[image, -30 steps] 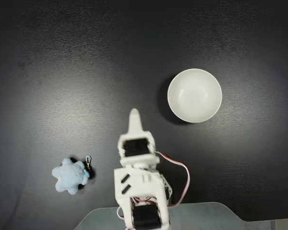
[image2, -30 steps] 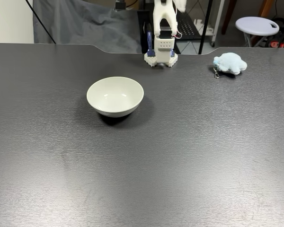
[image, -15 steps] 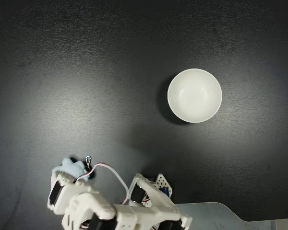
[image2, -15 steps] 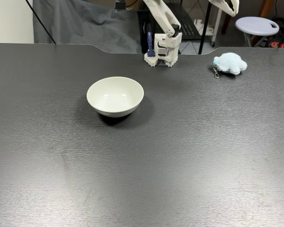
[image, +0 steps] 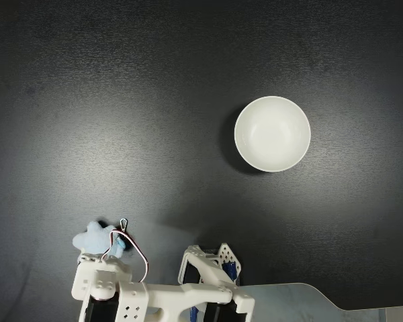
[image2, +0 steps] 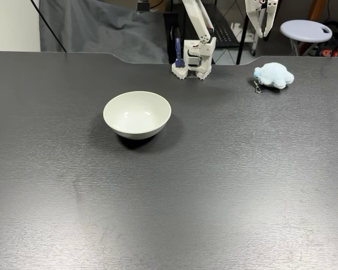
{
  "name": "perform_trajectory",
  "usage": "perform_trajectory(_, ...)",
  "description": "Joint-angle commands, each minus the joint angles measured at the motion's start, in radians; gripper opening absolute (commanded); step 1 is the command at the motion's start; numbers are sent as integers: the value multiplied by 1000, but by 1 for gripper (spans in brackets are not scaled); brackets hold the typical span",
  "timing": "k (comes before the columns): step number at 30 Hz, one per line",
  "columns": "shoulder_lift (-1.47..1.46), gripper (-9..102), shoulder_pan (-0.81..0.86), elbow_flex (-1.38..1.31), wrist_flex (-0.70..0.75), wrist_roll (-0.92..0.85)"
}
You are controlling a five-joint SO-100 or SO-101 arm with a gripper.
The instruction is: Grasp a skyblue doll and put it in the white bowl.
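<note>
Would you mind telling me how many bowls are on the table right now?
1. The white bowl sits alone on the dark table, well apart from the skyblue doll near the arm's base; in the front fixed view it is left of centre.

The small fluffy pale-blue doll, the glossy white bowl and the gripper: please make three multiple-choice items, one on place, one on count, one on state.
1. In the fixed view from the table's front, the small fluffy pale-blue doll lies:
A. right of the glossy white bowl
B. inside it
C. left of it

2. Bowls on the black table:
A. one
B. two
C. three

3. The gripper:
A. holds the doll
B. hangs above it, apart
C. rests in the bowl

Key: 1 A, the doll lies far right; 2 A, one bowl; 3 B, a gap shows beneath the fingertips.
</note>
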Motion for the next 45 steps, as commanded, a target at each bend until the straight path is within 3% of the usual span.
perform_trajectory(1,-28,-1,-9,-11,2,-14)
perform_trajectory(10,-276,-1,-9,-25,-12,-15)
perform_trajectory(27,-270,-1,-9,-28,-196,2)
perform_trajectory(34,-273,-1,-15,-12,-371,-5)
perform_trajectory(45,-365,-1,-17,-11,-388,-12)
